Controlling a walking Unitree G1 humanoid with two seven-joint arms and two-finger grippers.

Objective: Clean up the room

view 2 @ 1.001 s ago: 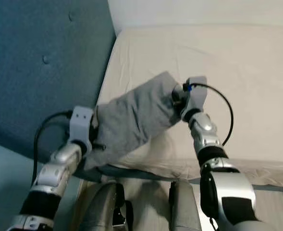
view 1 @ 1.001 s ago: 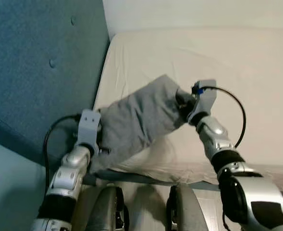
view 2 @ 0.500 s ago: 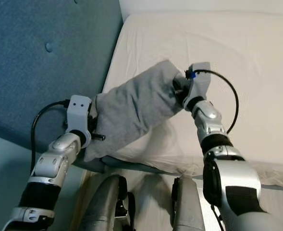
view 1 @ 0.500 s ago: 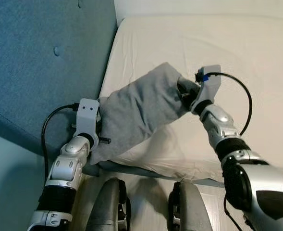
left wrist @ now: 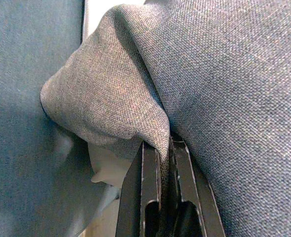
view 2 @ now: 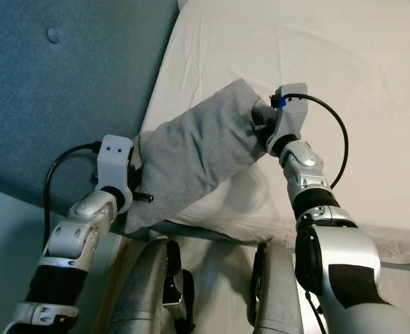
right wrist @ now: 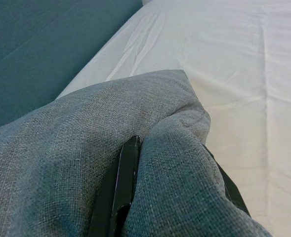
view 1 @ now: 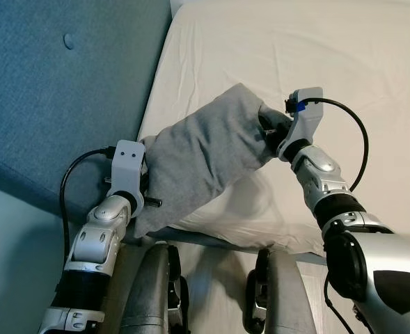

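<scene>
A grey fabric pillow (view 1: 205, 160) hangs slanted over the near left corner of the white bed (view 1: 372, 62), held at both ends. My left gripper (left wrist: 163, 160) is shut on its lower corner, by the bed's edge, with cloth pinched between the black fingers (left wrist: 147, 173). At the pillow's upper end, over the sheet, my right gripper (view 2: 262, 127) is shut on a fold of the cloth. One black finger (right wrist: 127, 170) shows pressed into that fold; the other is mostly buried in the cloth.
A blue padded headboard (view 1: 58, 90) runs along the bed's left side, close to my left arm. The white sheet stretches away to the right and back. My own legs (view 1: 156, 292) stand against the bed's near edge.
The camera has shifted and moved slightly closer to the bed. Both grippers keep their hold, and the pillow stays about where it was between the arms.
</scene>
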